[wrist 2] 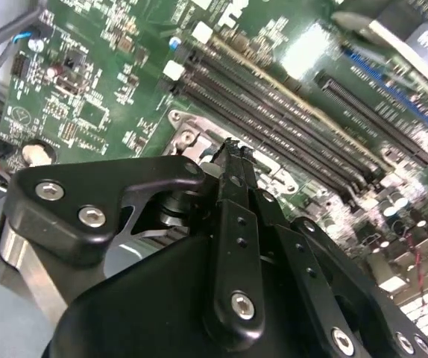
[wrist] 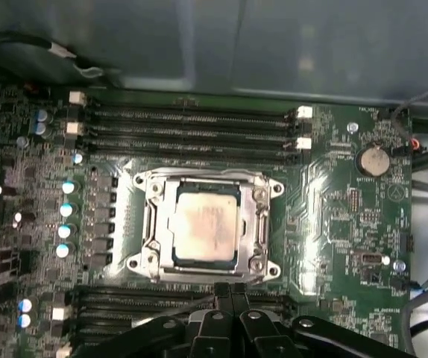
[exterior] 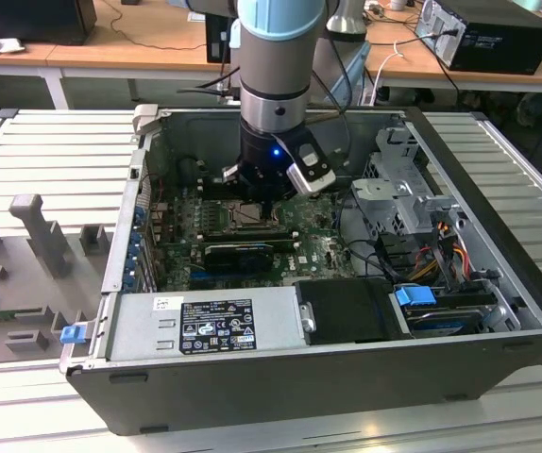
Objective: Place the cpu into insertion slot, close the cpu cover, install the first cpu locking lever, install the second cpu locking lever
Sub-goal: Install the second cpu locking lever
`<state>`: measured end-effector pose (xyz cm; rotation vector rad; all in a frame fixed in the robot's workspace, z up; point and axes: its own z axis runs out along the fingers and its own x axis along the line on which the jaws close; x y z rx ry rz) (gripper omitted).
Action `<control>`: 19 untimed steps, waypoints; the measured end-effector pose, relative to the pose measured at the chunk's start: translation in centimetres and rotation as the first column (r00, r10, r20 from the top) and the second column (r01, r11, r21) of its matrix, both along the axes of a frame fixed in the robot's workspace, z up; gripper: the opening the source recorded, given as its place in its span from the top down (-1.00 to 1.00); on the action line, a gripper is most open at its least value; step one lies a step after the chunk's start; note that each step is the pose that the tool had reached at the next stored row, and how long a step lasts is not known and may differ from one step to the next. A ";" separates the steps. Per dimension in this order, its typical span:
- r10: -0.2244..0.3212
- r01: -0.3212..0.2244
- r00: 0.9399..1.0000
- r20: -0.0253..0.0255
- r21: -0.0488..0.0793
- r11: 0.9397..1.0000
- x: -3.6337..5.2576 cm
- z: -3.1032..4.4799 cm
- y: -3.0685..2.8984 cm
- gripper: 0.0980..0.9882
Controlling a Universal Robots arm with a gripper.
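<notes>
In the first wrist view the cpu (wrist: 205,227), a pale silver-beige square, lies seated in the insertion slot (wrist: 141,262). The cpu cover (wrist: 154,224), a silver metal frame, lies flat around it. My gripper (wrist: 230,288) is shut with nothing between its fingers, and its tips sit just off the socket's edge, towards the nearer memory slots. In the second wrist view the shut gripper (wrist 2: 233,149) points down at a corner of the silver socket frame (wrist 2: 188,136). In the exterior view the gripper (exterior: 263,203) hangs low over the motherboard inside the open computer case.
Long black memory slots (wrist: 192,123) flank the socket on two sides. A coin battery (wrist: 371,159) and a row of capacitors (wrist: 68,209) stand on the green board. A black card (exterior: 238,253), the power supply (exterior: 205,326) and a drive cage (exterior: 408,203) crowd the case.
</notes>
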<state>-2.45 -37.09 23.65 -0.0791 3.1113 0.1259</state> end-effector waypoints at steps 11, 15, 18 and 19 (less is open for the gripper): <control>0.010 -0.010 1.000 0.001 0.060 0.998 -2.64 -0.20 -0.88 0.98; 0.010 -0.010 1.000 0.001 0.097 0.995 -2.97 -0.21 -1.88 0.98; 0.010 -0.010 1.000 0.001 0.107 0.994 -3.39 -0.44 -2.03 0.98; 0.010 -0.010 1.000 0.001 0.109 0.994 -3.52 -0.61 -2.03 0.98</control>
